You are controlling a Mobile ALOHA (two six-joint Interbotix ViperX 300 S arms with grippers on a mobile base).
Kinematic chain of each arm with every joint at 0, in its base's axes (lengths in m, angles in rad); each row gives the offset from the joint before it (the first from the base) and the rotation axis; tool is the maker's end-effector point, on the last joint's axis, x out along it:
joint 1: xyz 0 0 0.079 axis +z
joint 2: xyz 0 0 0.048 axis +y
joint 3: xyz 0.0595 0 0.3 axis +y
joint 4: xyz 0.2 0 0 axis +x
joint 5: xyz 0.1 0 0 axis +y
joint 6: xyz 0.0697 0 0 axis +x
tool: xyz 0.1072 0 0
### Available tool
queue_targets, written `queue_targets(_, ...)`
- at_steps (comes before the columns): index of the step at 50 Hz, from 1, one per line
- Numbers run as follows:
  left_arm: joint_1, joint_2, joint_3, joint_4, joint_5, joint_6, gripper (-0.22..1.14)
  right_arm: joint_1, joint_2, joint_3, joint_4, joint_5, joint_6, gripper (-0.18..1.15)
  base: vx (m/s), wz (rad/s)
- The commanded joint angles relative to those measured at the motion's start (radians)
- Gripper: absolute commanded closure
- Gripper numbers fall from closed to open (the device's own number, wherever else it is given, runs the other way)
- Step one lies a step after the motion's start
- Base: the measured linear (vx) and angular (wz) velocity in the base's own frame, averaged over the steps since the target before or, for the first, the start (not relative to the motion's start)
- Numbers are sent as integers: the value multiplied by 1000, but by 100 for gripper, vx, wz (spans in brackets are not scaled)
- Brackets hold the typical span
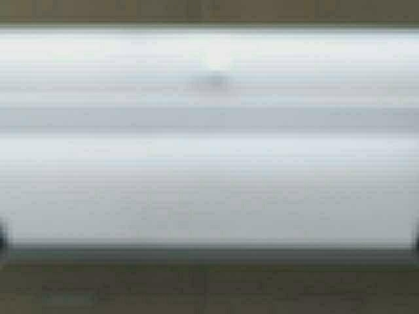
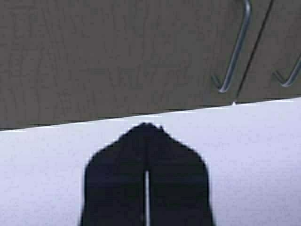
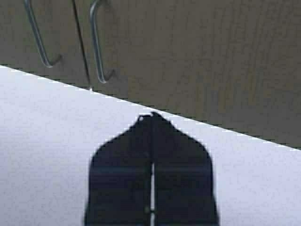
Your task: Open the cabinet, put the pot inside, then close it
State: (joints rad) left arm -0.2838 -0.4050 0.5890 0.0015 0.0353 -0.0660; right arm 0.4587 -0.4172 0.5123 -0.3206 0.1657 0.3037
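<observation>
Cabinet [image 2: 117,56] doors, tan wood and both shut, fill the far side of each wrist view, with two curved metal handles [image 2: 235,47] flanking the seam between them. No pot shows in any view, so where it sits cannot be told. The left gripper [image 2: 146,127] has its jaws pressed together to a thin slit, holding nothing, its tips pointing toward the left door above a white surface [image 2: 254,155]. The right gripper [image 3: 151,115] is closed the same way, empty, pointing toward the right door. The high view shows only a blurred white band [image 1: 209,183] between tan strips, with neither arm clearly visible; only the wrist views show the handles.
</observation>
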Motion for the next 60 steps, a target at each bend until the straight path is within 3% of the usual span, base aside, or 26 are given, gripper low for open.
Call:
queue_targets(1,0,-17,-9,3,-11,-2,87,0,-11,-12,-2,-9,-2,91,0,0)
queue_targets(60,0,-15,-9,3,-11,-2,87,2,-3,-3,-3,-15,-2,91,0,0)
